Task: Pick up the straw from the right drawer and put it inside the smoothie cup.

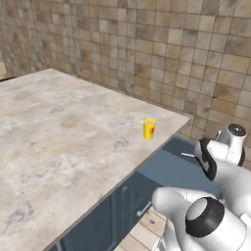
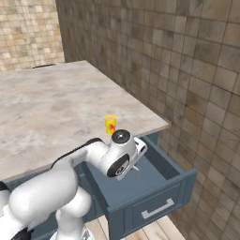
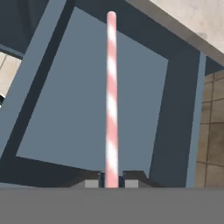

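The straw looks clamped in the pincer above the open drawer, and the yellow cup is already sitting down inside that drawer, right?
Not quite. The yellow cup stands on the countertop near its edge, not in the drawer; the right base view shows it. The rest holds: in the hand view the pincer is closed on the striped straw above the open drawer.

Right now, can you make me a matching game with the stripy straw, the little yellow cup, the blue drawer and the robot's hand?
Things:
1. pink-and-white striped straw
2. small yellow cup
3. slate-blue drawer
4. robot's hand

States:
A. pulled open
B. shut on something thin
C. standing on the marbled counter
D. pinched at one end, over the drawer

Pairs: 1-D, 2-C, 3-A, 4-B
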